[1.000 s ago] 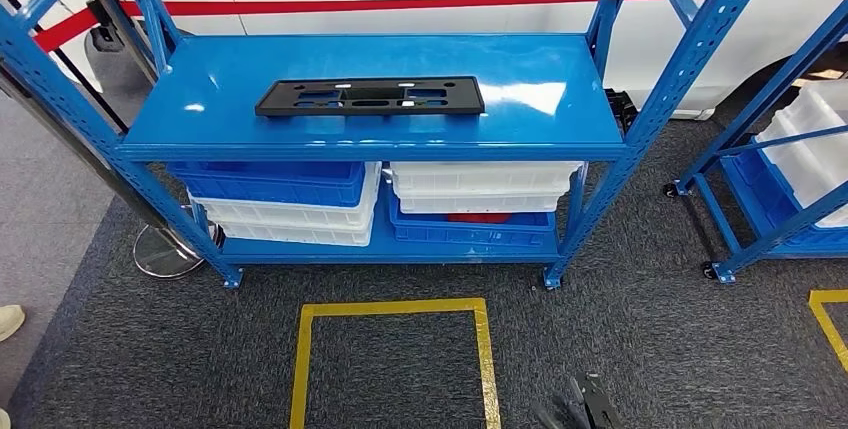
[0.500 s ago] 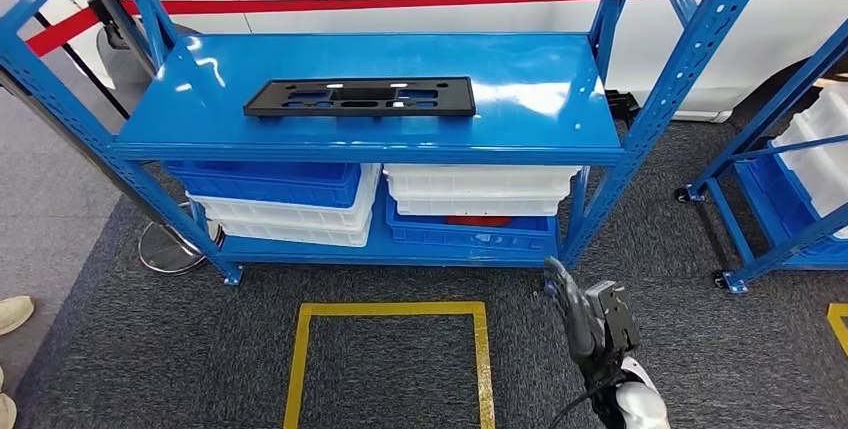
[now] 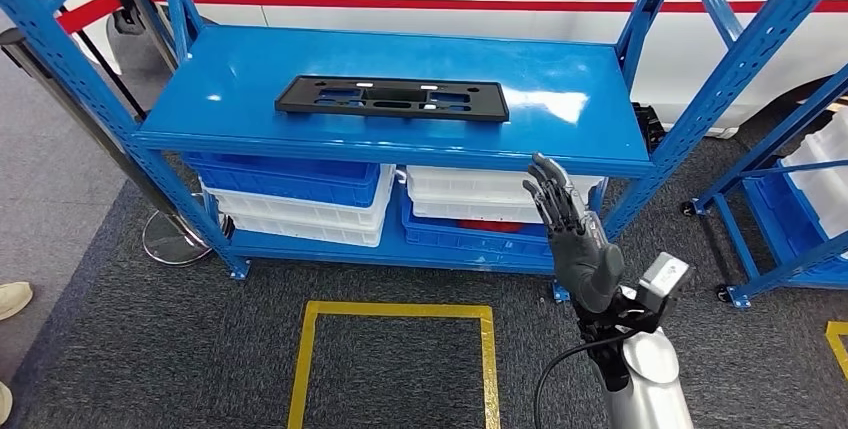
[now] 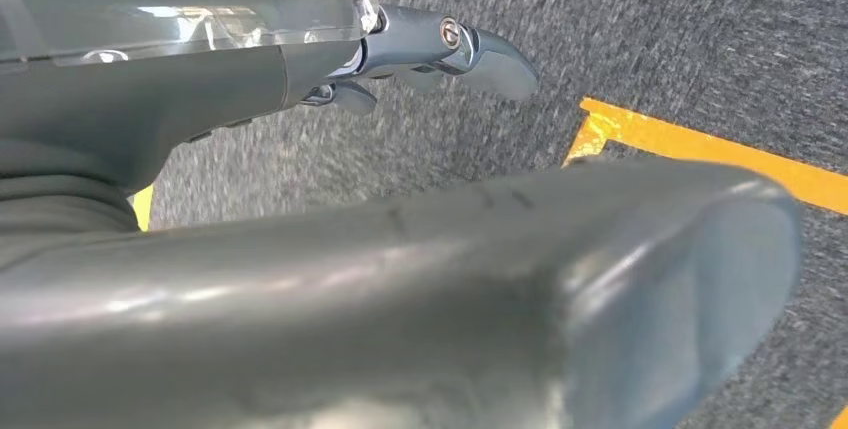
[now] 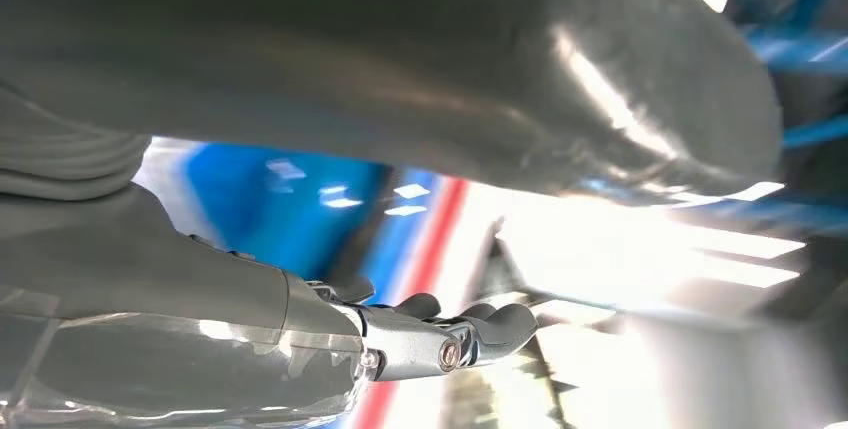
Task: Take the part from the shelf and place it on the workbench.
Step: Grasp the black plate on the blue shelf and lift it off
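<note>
A flat black plastic part (image 3: 392, 98) with several cut-outs lies on the upper deck of the blue shelf (image 3: 250, 69), left of centre. My right hand (image 3: 568, 234) is raised in front of the shelf's front edge, to the right of the part and below it, fingers stretched and apart, holding nothing. In the right wrist view the right hand (image 5: 300, 249) shows its thick thumb and extended fingers (image 5: 470, 334) against a blurred blue shelf. My left hand (image 4: 330, 199) hangs over dark carpet, fingers (image 4: 450, 49) extended and empty.
Blue and white bins (image 3: 300, 199) are stacked on the shelf's lower deck. A yellow tape square (image 3: 390, 359) marks the carpet in front. A second blue rack with white bins (image 3: 800, 189) stands at the right. A stanchion base (image 3: 175, 239) and a person's shoe (image 3: 12, 299) are at the left.
My right hand has risen from low near the floor to the shelf's front edge, its fingers spread. The camera has shifted slightly; the part has stayed put on the shelf.
</note>
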Tool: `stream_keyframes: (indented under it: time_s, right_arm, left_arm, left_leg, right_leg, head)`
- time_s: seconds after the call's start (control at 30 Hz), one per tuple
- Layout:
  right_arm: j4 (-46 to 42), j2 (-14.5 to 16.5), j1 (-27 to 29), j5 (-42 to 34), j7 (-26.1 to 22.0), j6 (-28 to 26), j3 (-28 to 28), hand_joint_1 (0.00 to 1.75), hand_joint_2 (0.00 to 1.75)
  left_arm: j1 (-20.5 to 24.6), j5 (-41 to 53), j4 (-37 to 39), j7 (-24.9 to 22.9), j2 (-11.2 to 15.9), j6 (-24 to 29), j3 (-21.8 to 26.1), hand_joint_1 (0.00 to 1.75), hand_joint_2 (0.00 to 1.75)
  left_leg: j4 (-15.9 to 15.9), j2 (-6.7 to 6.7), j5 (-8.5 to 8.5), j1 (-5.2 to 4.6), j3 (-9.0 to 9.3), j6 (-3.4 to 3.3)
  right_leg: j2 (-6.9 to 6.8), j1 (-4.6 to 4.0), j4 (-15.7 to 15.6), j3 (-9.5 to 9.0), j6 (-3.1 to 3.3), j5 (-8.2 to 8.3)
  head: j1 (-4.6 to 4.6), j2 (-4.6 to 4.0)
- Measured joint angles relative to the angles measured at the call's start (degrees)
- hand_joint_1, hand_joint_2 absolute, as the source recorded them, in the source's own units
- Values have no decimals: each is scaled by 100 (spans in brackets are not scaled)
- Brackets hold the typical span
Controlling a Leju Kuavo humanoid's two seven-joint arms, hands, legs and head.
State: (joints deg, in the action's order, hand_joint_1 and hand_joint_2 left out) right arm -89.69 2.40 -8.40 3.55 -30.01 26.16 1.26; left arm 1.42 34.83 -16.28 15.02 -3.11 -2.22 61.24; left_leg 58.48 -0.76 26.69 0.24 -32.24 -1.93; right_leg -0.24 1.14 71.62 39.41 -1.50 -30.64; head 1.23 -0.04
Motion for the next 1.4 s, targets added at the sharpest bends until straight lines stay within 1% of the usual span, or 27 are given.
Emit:
stream_keyframes:
  time_s: [0.07,0.1,0.17,0.27,0.33,0.4,0.43,0.47,0.5,0.57,0.6,0.63,0.73,0.8,0.83,0.9,0.97,1.0,1.03,1.1,1.13,1.17,1.23,1.27,1.33,1.37,1.4]
  right_arm:
    - [-346,-18,-29,-110,-112,100,124,0,0]
    - [-533,-26,-46,-170,-171,153,193,0,0]
    - [-915,-44,-70,-286,-291,267,330,0,0]
    - [-1452,-82,-82,-433,-468,413,522,0,0]
    - [-1774,-125,-92,-511,-584,475,690,0,0]
    - [-2051,-223,-94,-586,-697,494,884,0,0]
    - [-2159,-289,-90,-626,-748,484,973,0,0]
    - [-2257,-361,-88,-673,-798,466,1055,0,0]
    - [-2339,-429,-86,-721,-842,441,1123,0,0]
    - [-2466,-556,-87,-811,-910,374,1230,0,0]
    - [-2515,-621,-89,-852,-932,334,1270,0,0]
    - [-2560,-688,-88,-891,-946,296,1306,0,0]
    - [-2647,-817,-73,-954,-959,248,1353,0,0]
    - [-2670,-863,-68,-964,-965,267,1362,0,0]
    - [-2677,-891,-61,-968,-966,275,1367,0,0]
    - [-2681,-942,-35,-973,-967,280,1375,0,0]
    - [-2680,-974,-13,-972,-968,282,1379,0,0]
    - [-2680,-982,-9,-962,-968,283,1382,0,0]
    - [-2680,-988,-4,-945,-968,282,1385,0,0]
    - [-2675,-994,14,-891,-968,280,1403,0,0]
    - [-2672,-994,28,-861,-967,278,1415,0,0]
    - [-2669,-993,37,-835,-966,273,1430,0,0]
    - [-2669,-992,36,-795,-967,257,1460,0,0]
    - [-2669,-993,31,-777,-969,244,1478,0,0]
    - [-2662,-993,25,-740,-970,192,1519,0,0]
    - [-2652,-993,25,-725,-969,161,1539,0,0]
    - [-2641,-992,26,-716,-969,129,1556,0,0]
  left_arm:
    - [16,59,23,36,-42,-24,136,0,0]
    - [31,90,36,56,-63,-33,210,0,0]
    - [59,146,63,91,-97,-52,362,0,0]
    - [89,223,87,152,-120,-104,562,0,0]
    - [115,272,117,193,-134,-139,693,0,0]
    - [128,331,151,230,-145,-173,830,0,0]
    - [127,366,166,249,-146,-193,893,0,0]
    - [125,396,178,269,-148,-214,952,0,0]
    - [124,411,188,286,-148,-231,991,0,0]
    - [119,346,213,303,-152,-245,969,0,0]
    - [116,253,230,308,-156,-243,907,0,0]
    - [117,137,246,310,-161,-239,830,0,0]
    - [110,-233,265,317,-166,-218,640,0,0]
    - [92,-448,266,321,-166,-202,524,0,0]
    - [88,-540,266,322,-166,-196,462,0,0]
    - [89,-666,266,323,-166,-184,364,0,0]
    - [81,-716,267,323,-167,-169,295,0,0]
    - [74,-724,269,323,-169,-161,267,0,0]
    - [68,-725,273,323,-172,-154,242,0,0]
    - [53,-722,305,322,-205,-137,205,0,0]
    - [58,-720,320,322,-221,-127,191,0,0]
    - [60,-714,333,325,-236,-120,175,0,0]
    - [81,-690,335,337,-228,-113,140,0,0]
    - [86,-669,337,350,-221,-116,122,0,0]
    - [111,-619,340,372,-209,-136,94,0,0]
    - [121,-596,343,378,-211,-147,80,0,0]
    - [125,-570,343,379,-208,-154,65,0,0]
  left_leg:
    - [9,-17,48,-26,52,22]
    - [15,-24,70,-34,61,43]
    - [15,-31,102,-36,61,101]
    - [98,-17,190,-27,70,191]
    - [594,4,398,1,-163,241]
    - [1321,22,597,44,-601,295]
    - [1523,28,580,67,-761,321]
    - [1528,35,451,89,-833,346]
    - [1314,42,227,111,-794,366]
    - [638,63,-204,136,-555,396]
    - [369,71,-266,126,-428,384]
    - [223,75,-238,106,-350,344]
    - [116,57,-45,69,-217,149]
    - [47,43,25,70,-60,54]
    - [13,37,68,68,22,18]
    - [-21,14,175,47,177,-25]
    - [-43,-22,310,13,371,-38]
    - [-53,-37,386,-7,490,-41]
    - [-63,-47,468,-27,612,-43]
    - [-83,-69,626,-54,794,-37]
    - [-98,-79,691,-64,844,-21]
    - [-127,-86,731,-69,897,2]
    - [-84,-78,658,-87,944,67]
    - [74,-65,558,-92,905,98]
    - [684,-35,432,-91,580,163]
    - [1016,-18,513,-71,354,191]
    - [1270,-7,711,-49,130,221]
  right_leg:
    - [10,-33,-727,-320,75,382]
    - [13,-50,-998,-442,105,460]
    - [20,-82,-1199,-529,143,428]
    - [24,-41,-1322,-635,202,407]
    - [9,-11,-1389,-743,246,372]
    - [-2,-8,-1397,-824,261,296]
    - [-4,-3,-1397,-875,252,248]
    - [-3,6,-1396,-939,236,196]
    - [0,21,-1396,-1014,213,141]
    - [5,50,-1402,-1169,143,17]
    - [9,56,-1401,-1218,95,-38]
    - [11,55,-1411,-1250,48,-79]
    - [10,59,-1338,-1284,-73,-77]
    - [12,70,-893,-1058,-109,-10]
    - [13,64,-532,-809,-111,-24]
    - [16,34,149,-211,-96,-237]
    - [17,-8,345,203,-60,-432]
    - [18,-40,186,282,-17,-371]
    - [20,-82,-114,296,51,-146]
    - [50,-193,-819,270,219,646]
    - [68,-234,-1043,256,272,951]
    - [85,-257,-1162,244,303,1121]
    - [92,-246,-1242,138,327,1071]
    - [87,-224,-1306,42,345,1031]
    - [72,-174,-1425,-176,370,943]
    - [64,-156,-1458,-269,375,890]
    - [61,-140,-1472,-347,375,834]
  head:
    - [0,0]
    - [2,0]
    - [4,0]
    - [13,-1]
    - [30,-1]
    - [39,0]
    - [39,0]
    - [39,0]
    - [39,0]
    - [40,0]
    - [52,0]
    - [59,0]
    - [68,0]
    - [63,0]
    - [60,0]
    - [58,0]
    - [57,0]
    - [56,0]
    - [55,0]
    - [64,0]
    - [66,0]
    - [70,0]
    - [68,0]
    - [69,0]
    - [87,0]
    - [96,0]
    - [104,0]
